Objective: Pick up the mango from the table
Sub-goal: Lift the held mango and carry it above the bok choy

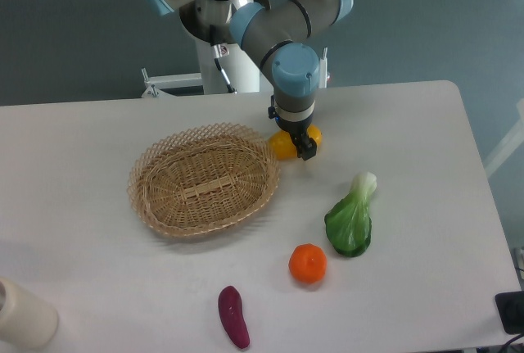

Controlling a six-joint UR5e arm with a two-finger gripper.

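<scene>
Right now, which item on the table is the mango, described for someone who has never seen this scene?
Find the oval woven wicker basket on the large white table. Just off its far right rim, under the arm's black claw, sits the glossy yellow-orange oblong mango. The round orange fruit is redder and lies nearer the camera, beside the leafy green bok choy.

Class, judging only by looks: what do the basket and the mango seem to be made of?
Basket: woven wicker or rattan, tan and matte; open lattice rim and plaited strands show. Mango: smooth, glossy yellow-orange skin, possibly a plastic replica; largely hidden by the gripper, so uncertain.
</scene>
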